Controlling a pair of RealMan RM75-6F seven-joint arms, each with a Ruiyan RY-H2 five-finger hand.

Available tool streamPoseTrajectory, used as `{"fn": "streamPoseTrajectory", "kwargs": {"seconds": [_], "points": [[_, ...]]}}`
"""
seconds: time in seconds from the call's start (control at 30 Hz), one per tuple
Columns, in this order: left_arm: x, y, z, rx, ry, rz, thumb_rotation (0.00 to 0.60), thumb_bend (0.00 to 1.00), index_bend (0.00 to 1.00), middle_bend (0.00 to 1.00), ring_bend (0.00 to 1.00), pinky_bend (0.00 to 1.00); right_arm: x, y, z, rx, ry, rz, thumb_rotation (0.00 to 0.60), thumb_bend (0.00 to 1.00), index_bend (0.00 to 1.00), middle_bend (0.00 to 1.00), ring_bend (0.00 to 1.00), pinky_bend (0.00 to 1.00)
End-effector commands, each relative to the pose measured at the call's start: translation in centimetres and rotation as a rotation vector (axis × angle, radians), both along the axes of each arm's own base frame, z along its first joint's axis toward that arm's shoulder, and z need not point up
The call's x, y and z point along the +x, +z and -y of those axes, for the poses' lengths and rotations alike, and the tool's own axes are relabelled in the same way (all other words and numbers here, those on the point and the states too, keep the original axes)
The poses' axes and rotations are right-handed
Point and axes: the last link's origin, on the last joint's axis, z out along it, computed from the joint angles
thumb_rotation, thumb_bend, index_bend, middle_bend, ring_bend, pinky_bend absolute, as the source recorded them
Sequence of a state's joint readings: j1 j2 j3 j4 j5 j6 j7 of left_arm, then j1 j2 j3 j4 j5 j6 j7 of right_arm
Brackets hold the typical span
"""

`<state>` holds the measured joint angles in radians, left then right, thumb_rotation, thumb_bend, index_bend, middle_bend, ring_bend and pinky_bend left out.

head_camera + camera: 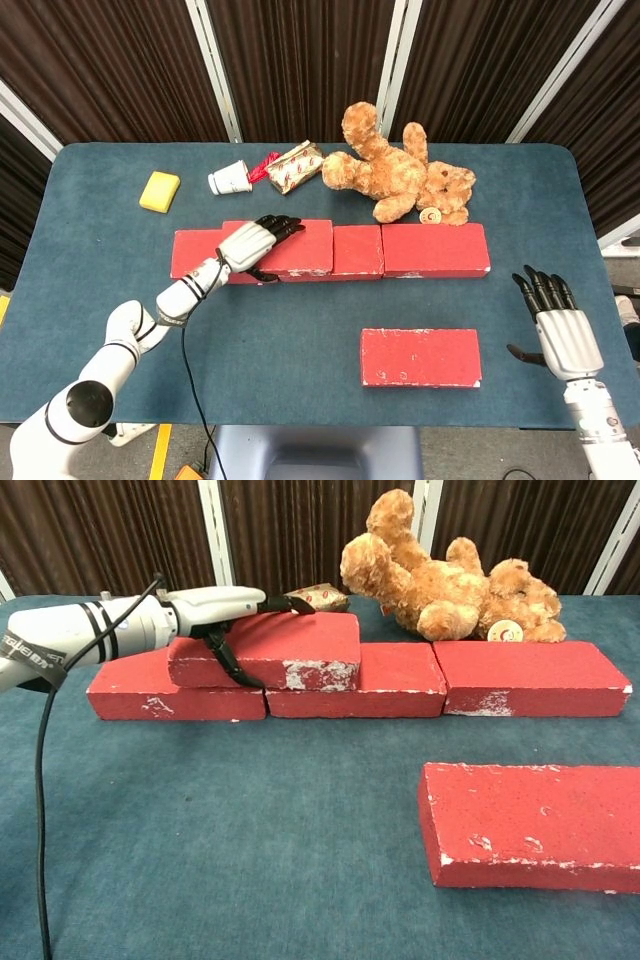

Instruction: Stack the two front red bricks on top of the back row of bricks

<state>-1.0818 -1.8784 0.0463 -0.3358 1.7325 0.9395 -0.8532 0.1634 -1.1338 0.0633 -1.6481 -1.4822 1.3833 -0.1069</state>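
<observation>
Three red bricks form the back row (pixel 435 249) (pixel 535 677) across the table's middle. A fourth red brick (pixel 300 246) (pixel 290 648) lies on top of that row, over the joint of the left and middle bricks. My left hand (pixel 250 242) (pixel 215 608) grips this top brick, fingers over its top and thumb down its front face. Another red brick (pixel 420 357) (pixel 535 825) lies flat alone at the front right. To the right of it, off the brick, hovers my right hand (pixel 558 325), open with fingers spread; the chest view does not show it.
Behind the row lie a brown teddy bear (pixel 400 172) (pixel 440 565), a wrapped gift box (pixel 295 166) (pixel 315 598), a tipped white cup (pixel 229 179) and a yellow sponge (pixel 159 191). The blue table (pixel 300 340) is open carpet between the row and the front brick.
</observation>
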Motion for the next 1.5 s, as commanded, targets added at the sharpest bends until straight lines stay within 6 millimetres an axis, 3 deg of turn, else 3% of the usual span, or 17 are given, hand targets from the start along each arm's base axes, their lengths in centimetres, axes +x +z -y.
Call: {"fn": "streamPoseTrajectory", "kwargs": {"seconds": [0.03,0.43,0.67,0.9,1.3,1.5], "points": [[0.15,-0.07,-0.02,0.005,-0.004,-0.002,0.6,0.29,0.0,0.06,0.4,0.6,-0.08,0.14,0.01,-0.002,-0.001,0.001,0.6,0.1,0.0,0.0,0.0,0.0],[0.29,-0.2,-0.1,0.017,0.012,-0.002,0.6,0.24,0.0,0.03,0.3,0.4,-0.19,0.49,-0.29,-0.007,0.001,0.004,0.6,0.1,0.0,0.0,0.0,0.0],[0.21,-0.32,-0.24,0.026,0.03,-0.016,0.6,0.23,0.0,0.0,0.07,0.16,-0.14,0.44,-0.47,0.0,0.003,0.001,0.6,0.1,0.0,0.0,0.0,0.0],[0.28,-0.52,-0.17,0.003,0.053,-0.024,0.6,0.22,0.0,0.0,0.0,0.14,-0.27,0.81,-0.62,-0.015,-0.002,0.005,0.6,0.1,0.0,0.0,0.0,0.0],[0.36,-0.56,0.0,-0.013,0.075,-0.035,0.6,0.18,0.0,0.0,0.0,0.08,-0.29,0.83,-0.65,-0.012,-0.004,0.002,0.6,0.1,0.0,0.0,0.0,0.0],[0.26,-0.31,0.11,-0.04,0.101,-0.031,0.6,0.0,0.0,0.0,0.0,0.04,-0.25,0.73,-0.65,-0.014,-0.007,-0.001,0.6,0.1,0.0,0.0,0.0,0.0]]}}
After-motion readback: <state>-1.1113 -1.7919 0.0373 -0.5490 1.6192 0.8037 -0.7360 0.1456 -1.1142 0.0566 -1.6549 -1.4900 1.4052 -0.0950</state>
